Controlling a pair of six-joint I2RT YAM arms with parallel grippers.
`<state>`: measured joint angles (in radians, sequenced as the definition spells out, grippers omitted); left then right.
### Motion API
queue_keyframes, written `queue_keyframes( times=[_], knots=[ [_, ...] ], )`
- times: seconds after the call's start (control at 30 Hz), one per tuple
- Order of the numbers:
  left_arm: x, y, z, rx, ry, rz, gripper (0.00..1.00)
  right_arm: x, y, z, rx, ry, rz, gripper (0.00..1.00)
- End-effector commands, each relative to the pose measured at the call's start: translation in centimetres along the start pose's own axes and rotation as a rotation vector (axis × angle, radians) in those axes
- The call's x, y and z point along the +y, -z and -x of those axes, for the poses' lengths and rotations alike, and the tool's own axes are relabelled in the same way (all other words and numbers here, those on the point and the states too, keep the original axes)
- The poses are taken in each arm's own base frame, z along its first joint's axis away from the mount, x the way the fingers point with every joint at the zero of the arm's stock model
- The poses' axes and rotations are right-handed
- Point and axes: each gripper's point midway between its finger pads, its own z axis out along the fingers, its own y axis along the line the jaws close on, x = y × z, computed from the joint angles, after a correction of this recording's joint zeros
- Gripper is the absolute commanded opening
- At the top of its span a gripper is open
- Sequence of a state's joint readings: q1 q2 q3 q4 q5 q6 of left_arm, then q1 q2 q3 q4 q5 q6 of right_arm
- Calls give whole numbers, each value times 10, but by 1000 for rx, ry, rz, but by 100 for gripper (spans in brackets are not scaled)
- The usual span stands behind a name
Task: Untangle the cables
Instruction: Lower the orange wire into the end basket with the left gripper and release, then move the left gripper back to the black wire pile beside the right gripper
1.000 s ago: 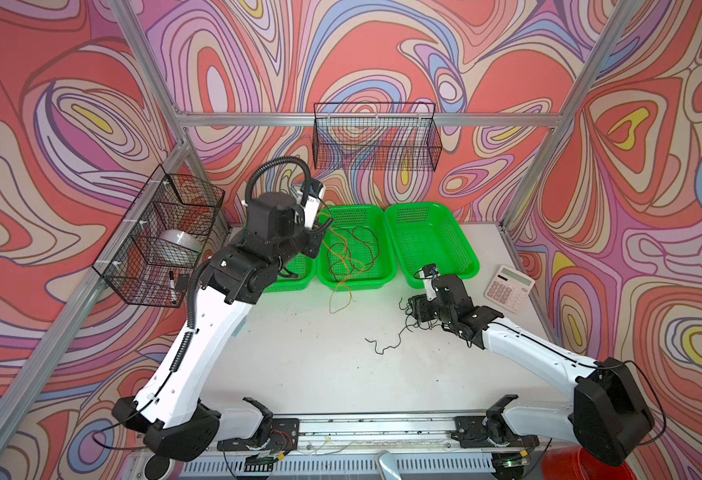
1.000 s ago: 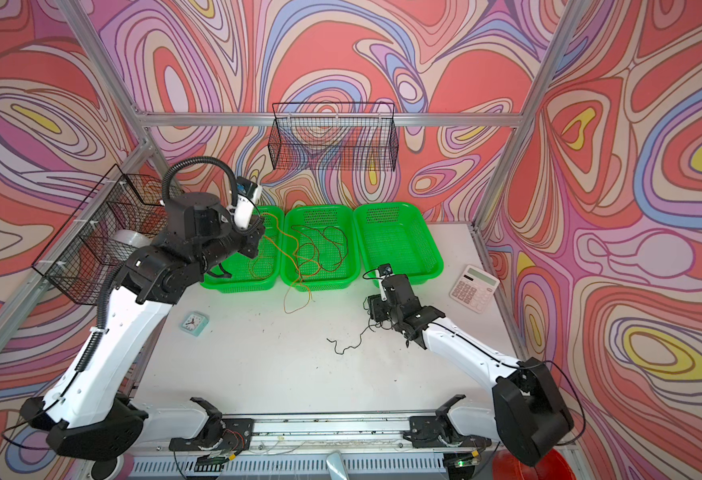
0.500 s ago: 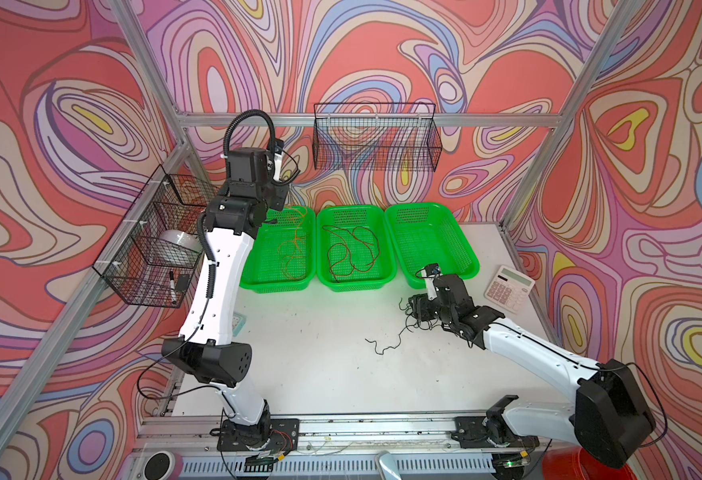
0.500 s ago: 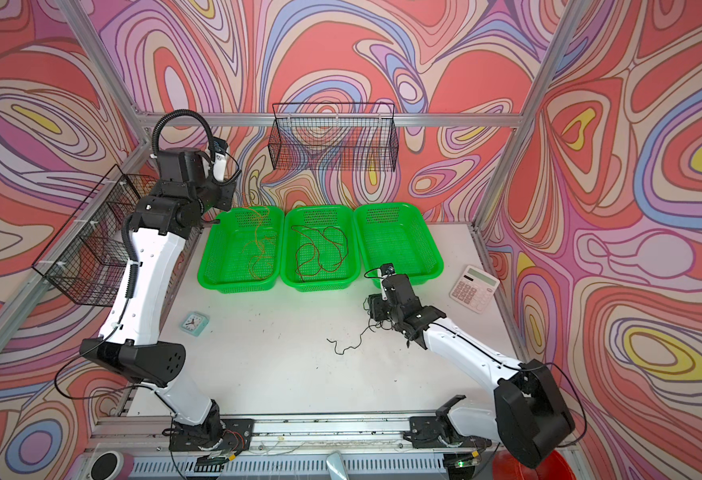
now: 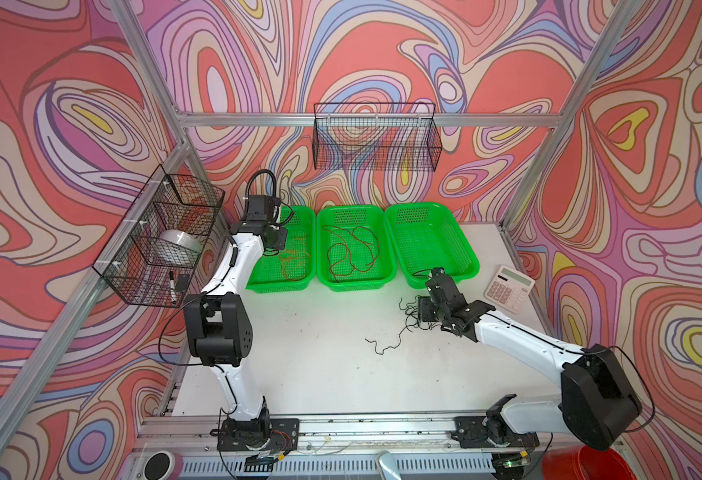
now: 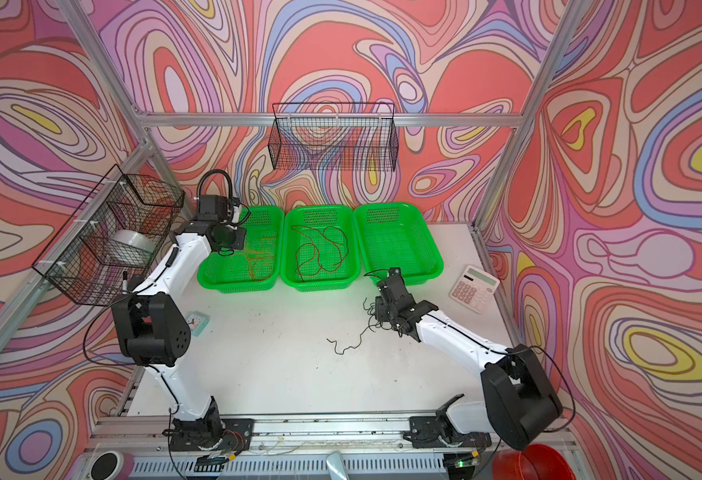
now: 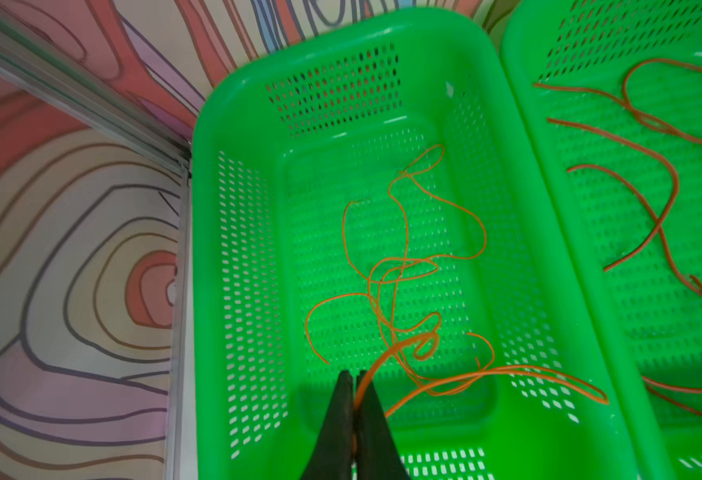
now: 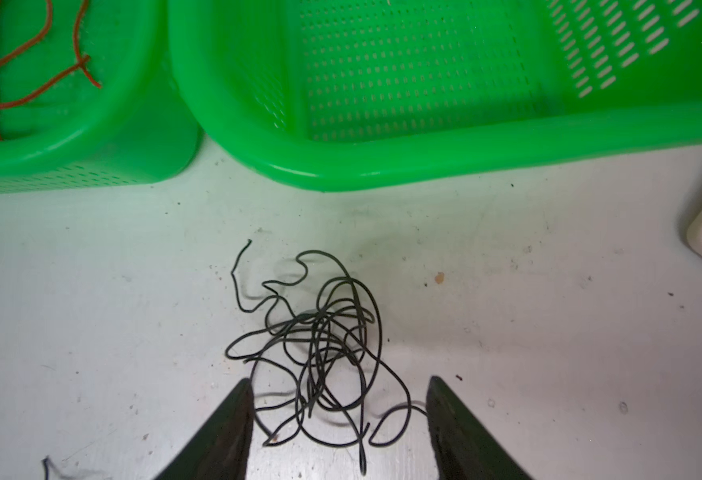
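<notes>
Over the left green basket (image 7: 216,124), my left gripper (image 7: 356,376) is shut on one end of the thin orange cable (image 7: 399,266). The rest of that cable lies in loose loops on the basket floor (image 5: 295,259). A dark red-brown cable (image 5: 351,253) lies spread in the middle green basket (image 5: 353,284). On the white table a tangled black cable (image 8: 324,340) sits between the fingers of my right gripper (image 8: 339,390), which is open. One loose end of it trails toward the table's middle (image 5: 382,347). The right green basket (image 8: 424,166) holds nothing.
A calculator (image 5: 509,286) lies right of the baskets and a small clock (image 6: 195,322) near the left arm's base. A wire basket (image 5: 374,137) hangs on the back wall and another (image 5: 158,237) on the left wall. A red bucket (image 6: 528,461) sits below the table's front right.
My left arm swung up and left from the middle basket, then came down over the left basket, laying the orange cable in it. The right arm has shifted a little.
</notes>
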<state>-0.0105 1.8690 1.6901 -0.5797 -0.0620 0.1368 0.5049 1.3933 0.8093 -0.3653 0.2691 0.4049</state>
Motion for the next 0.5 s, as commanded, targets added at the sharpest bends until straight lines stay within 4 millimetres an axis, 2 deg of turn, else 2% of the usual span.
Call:
queue_keyframes(
  times=[0.0,0.13,0.17,0.2,0.27,0.4,0.47],
  knots=[
    [-1,6,13,-57,70,-32,53,-7,-10,-5,41,-26,-61,66],
    [3,23,15,-92,88,-20,70,-3,-25,-15,78,-26,-57,62],
    [3,30,17,-117,87,-24,77,-2,-29,-18,88,-26,-55,61],
    [3,38,19,-139,85,-28,88,-1,-32,-21,100,-25,-51,60],
    [4,49,17,-160,80,-22,100,1,-38,-28,126,-20,-42,56],
    [-3,68,9,-187,49,-44,99,3,-43,-37,149,-14,-27,49],
    [-12,79,6,-220,28,-68,98,5,-41,-37,136,-12,-6,42]
  ],
)
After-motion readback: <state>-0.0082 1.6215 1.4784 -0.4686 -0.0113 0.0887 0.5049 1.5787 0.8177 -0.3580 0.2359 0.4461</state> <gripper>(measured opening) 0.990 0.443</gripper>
